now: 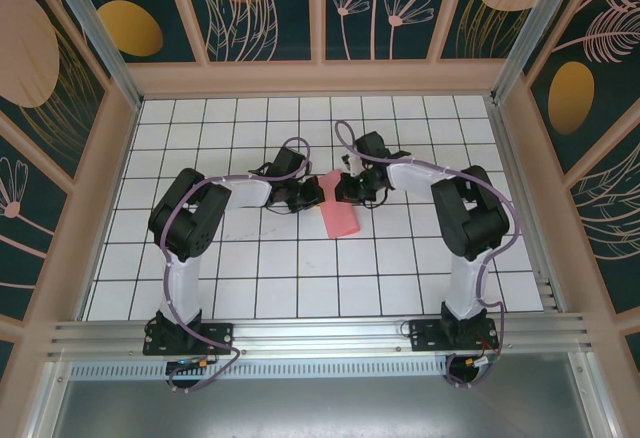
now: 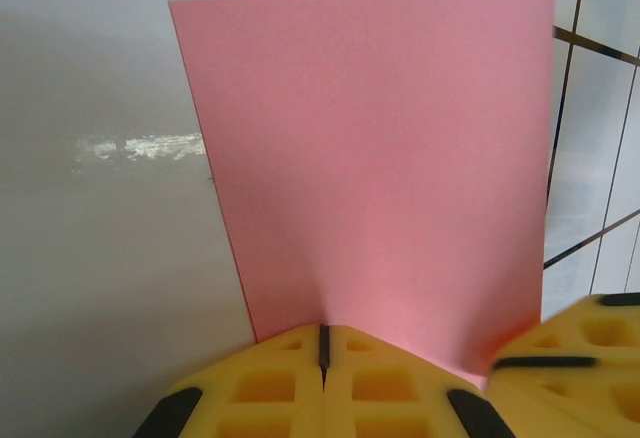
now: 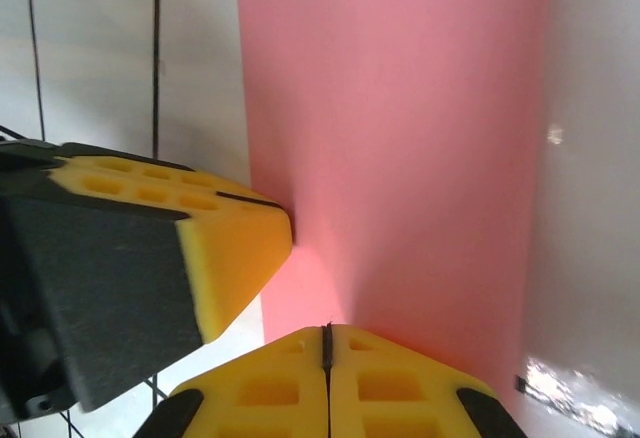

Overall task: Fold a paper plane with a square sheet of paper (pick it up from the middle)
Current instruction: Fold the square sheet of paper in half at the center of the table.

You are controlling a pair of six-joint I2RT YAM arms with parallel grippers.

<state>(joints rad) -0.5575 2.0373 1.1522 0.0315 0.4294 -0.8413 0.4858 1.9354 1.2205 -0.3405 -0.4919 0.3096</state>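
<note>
Both arms rise from their bases at the near edge of the worktop [image 1: 262,280], elbows pushed out to the sides, forearms angled inward toward its middle; the left end effector [image 1: 312,194] and the right end effector [image 1: 346,188] face each other, just beside one another; each has its yellow pads [image 2: 270,386] pressed together, pinching an edge of the square sheet of paper [image 1: 339,218].

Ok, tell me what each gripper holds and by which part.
Both hold the pink sheet of paper: the left gripper and the right gripper each pinch an edge of it, facing each other.
</note>
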